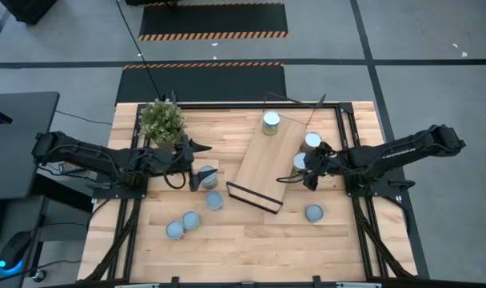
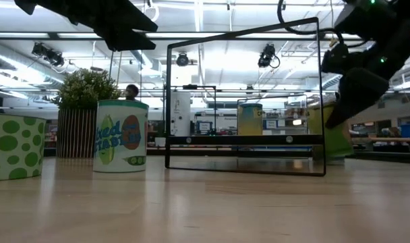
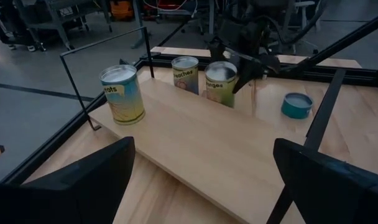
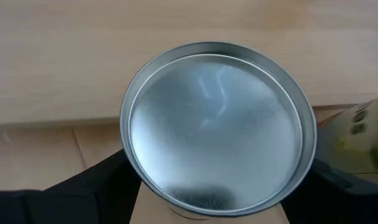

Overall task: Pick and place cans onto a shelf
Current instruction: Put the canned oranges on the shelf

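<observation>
The light-wood shelf (image 1: 259,164) lies slanted at the table's middle. One can stands on it, at the far end (image 1: 271,122). My right gripper (image 1: 307,166) is shut on a can (image 1: 301,162) at the shelf's right edge; its silvery top fills the right wrist view (image 4: 217,124). My left gripper (image 1: 197,162) is open and empty, left of the shelf, above a can (image 1: 208,176) on the table. Several more cans stand on the table, among them two near the front left (image 1: 191,220) (image 1: 174,230) and one at the right (image 1: 313,213). My right gripper pinches the can by its upper wall, just under the rim (image 4: 132,163), one finger (image 4: 102,186) on each side. The fingers come slanting down from the table's right side. The can (image 3: 220,82) stands upright beside the shelf board.
A potted plant (image 1: 161,120) stands at the far left of the table, close to my left arm. The shelf's thin black end frame (image 2: 245,94) rises at the board's ends. Black rails (image 1: 351,152) run along the table's sides. Bare wood lies along the near edge.
</observation>
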Controlling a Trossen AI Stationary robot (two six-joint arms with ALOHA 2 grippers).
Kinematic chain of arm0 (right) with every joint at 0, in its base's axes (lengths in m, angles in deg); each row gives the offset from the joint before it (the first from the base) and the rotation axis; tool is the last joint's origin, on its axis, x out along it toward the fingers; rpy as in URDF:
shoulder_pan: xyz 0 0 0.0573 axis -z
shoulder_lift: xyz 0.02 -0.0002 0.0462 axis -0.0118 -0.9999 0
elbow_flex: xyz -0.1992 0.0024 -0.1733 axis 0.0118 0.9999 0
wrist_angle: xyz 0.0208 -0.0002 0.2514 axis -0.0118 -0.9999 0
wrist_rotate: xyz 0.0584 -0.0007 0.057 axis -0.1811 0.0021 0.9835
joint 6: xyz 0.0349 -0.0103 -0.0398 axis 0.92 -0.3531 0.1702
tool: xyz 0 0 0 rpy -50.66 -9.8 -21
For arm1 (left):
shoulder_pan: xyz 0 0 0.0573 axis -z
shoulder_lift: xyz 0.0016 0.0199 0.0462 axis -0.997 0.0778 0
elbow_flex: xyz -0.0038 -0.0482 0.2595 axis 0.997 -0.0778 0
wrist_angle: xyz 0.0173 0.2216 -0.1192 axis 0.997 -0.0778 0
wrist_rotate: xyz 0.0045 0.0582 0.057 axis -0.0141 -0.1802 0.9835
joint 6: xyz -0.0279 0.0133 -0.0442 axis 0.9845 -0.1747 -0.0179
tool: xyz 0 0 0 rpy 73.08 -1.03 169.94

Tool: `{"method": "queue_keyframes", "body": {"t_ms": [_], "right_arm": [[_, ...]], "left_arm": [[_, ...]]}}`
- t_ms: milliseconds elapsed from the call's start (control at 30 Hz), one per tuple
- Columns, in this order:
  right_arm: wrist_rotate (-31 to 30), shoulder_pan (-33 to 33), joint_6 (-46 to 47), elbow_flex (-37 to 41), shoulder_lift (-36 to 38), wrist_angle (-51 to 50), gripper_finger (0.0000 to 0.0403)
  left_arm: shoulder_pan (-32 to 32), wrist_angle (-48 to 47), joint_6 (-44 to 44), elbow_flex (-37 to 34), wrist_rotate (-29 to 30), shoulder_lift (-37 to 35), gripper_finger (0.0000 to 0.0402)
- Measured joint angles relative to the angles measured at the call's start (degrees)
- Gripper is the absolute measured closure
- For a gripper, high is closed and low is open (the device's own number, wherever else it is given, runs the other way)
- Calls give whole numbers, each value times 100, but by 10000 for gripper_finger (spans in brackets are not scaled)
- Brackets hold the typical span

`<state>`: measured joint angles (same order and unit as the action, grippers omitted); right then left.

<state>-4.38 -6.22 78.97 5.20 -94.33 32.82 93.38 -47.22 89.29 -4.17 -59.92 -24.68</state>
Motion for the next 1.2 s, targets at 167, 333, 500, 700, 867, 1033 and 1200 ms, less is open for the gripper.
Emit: {"method": "queue_keyframes", "body": {"t_ms": [167,333,500,700,867,1033,1200], "right_arm": [[-167,0,147,-577,12,-658,85],[-530,6,-44,-1104,15,-735,83],[-704,360,-873,-1258,12,-137,83],[100,1371,-1702,-751,-7,986,83],[668,2295,-2232,-565,-9,1326,83],[1604,3111,-2514,-565,-142,1585,83],[1996,3561,-2679,-565,-567,1658,83]], "left_arm": [[-1,4,2,0,0,0,13],[2,17,2,0,0,2,13],[2,19,2,0,0,2,13],[2,28,2,0,0,2,13],[2,58,-5,0,0,2,13],[-1,138,-37,0,1,2,13],[-1,142,-37,0,0,2,13]]}}
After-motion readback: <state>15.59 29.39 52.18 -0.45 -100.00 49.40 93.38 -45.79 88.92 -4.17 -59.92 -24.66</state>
